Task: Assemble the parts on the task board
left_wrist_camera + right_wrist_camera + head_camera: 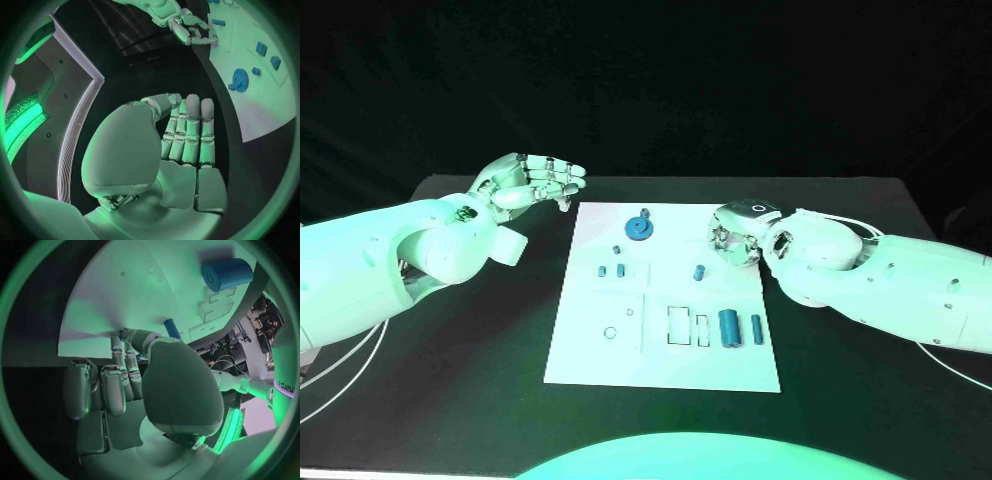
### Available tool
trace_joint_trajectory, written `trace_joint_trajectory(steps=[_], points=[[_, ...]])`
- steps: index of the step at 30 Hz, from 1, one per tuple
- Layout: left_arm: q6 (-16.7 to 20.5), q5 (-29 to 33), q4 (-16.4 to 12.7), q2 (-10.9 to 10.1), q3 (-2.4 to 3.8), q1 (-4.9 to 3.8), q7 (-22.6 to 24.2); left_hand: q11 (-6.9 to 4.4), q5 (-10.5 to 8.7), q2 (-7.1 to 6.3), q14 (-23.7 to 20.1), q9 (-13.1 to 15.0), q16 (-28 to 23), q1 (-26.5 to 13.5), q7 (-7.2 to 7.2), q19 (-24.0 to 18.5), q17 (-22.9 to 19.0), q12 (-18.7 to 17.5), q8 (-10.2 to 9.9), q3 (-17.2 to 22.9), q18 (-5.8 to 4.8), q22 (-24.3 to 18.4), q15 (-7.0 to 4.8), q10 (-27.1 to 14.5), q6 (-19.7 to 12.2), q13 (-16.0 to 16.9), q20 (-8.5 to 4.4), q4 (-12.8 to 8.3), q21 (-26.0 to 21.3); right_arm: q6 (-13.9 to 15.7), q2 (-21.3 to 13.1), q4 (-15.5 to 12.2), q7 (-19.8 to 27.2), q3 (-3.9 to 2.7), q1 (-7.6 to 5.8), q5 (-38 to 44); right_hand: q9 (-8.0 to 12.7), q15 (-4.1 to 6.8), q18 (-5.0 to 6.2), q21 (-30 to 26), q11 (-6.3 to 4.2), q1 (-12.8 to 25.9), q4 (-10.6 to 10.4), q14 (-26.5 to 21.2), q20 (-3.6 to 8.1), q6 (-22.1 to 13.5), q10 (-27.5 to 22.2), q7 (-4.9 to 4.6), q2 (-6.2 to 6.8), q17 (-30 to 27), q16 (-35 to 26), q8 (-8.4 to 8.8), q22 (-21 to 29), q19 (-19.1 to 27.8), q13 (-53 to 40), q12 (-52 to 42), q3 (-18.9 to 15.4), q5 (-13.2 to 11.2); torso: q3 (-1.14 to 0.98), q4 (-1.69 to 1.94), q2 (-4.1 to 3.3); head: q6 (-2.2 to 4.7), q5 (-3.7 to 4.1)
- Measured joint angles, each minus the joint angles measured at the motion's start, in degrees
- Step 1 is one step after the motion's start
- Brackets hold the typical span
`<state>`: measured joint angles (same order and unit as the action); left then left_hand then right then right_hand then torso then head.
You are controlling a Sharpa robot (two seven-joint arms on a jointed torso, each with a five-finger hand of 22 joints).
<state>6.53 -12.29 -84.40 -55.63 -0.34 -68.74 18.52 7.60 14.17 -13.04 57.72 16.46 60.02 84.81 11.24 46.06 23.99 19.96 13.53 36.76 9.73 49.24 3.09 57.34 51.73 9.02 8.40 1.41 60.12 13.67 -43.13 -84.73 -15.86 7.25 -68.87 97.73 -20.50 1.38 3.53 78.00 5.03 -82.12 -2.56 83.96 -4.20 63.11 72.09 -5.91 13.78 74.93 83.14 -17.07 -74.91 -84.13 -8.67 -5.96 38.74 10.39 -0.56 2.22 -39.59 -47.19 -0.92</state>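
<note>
The white task board (pixel 661 350) lies in the middle of the black table. On it are a blue gear (pixel 639 228), four small blue pieces (pixel 623 270) across its middle, a thick blue cylinder (pixel 728 324) and a thin blue peg (pixel 757 329) beside it. My left hand (pixel 531 183) hovers off the board's far left corner with its fingers curled in and nothing in them (pixel 184 135). My right hand (pixel 737 236) hangs over the board's right edge, fingers bent down, and I see a small blue piece between its thumb and fingertips. The cylinder (pixel 226 274) and a peg (pixel 172 329) lie beyond its fingertips.
Several empty rectangular slots (pixel 678 325) and a round hole (pixel 609 332) mark the board's near half. Bare black table (pixel 473 350) lies on both sides of the board. In the left wrist view I see the gear (pixel 239 80) and the right hand (pixel 190 27).
</note>
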Motion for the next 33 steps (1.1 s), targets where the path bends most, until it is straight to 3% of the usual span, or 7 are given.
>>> trace_joint_trajectory(steps=[17,33], points=[[0.0,-0.01,0.07,-0.23,0.0,0.0,0.0,0.0,0.0,0.0,0.0,-0.07,0.0,0.0,0.0,-0.21,-0.05,0.0,0.0,0.16,0.0,0.23,0.0,0.0,0.0,-0.01,0.21,-0.16,0.24,4.92,-1.01,-1.56,-1.87,0.42,0.83,1.75,-0.13,0.19,-0.63,0.44,0.24,0.24,0.91,-0.04,0.0,0.27,0.23,-0.11,-0.23,-0.01,-0.11,0.0,0.01,0.0,0.15,0.99,0.62,-0.3,-0.02,-0.04,0.04,0.02,-0.21],[-0.01,0.0,0.77,-0.17,0.0,0.0,0.01,-0.01,0.0,0.0,0.0,-0.06,0.01,0.0,-0.01,-0.21,-0.04,0.0,-0.01,0.16,0.0,0.22,0.0,0.0,-0.01,-0.01,0.21,-0.16,0.23,10.56,-4.23,-6.58,-1.28,-0.49,-0.06,-1.79,-0.24,0.19,-0.62,0.65,0.4,0.32,1.08,-0.05,0.0,0.47,0.4,-0.31,-0.28,-0.02,-0.11,0.01,-0.04,0.01,0.1,0.81,0.78,-0.17,-0.02,-0.07,0.07,0.27,-0.19]])
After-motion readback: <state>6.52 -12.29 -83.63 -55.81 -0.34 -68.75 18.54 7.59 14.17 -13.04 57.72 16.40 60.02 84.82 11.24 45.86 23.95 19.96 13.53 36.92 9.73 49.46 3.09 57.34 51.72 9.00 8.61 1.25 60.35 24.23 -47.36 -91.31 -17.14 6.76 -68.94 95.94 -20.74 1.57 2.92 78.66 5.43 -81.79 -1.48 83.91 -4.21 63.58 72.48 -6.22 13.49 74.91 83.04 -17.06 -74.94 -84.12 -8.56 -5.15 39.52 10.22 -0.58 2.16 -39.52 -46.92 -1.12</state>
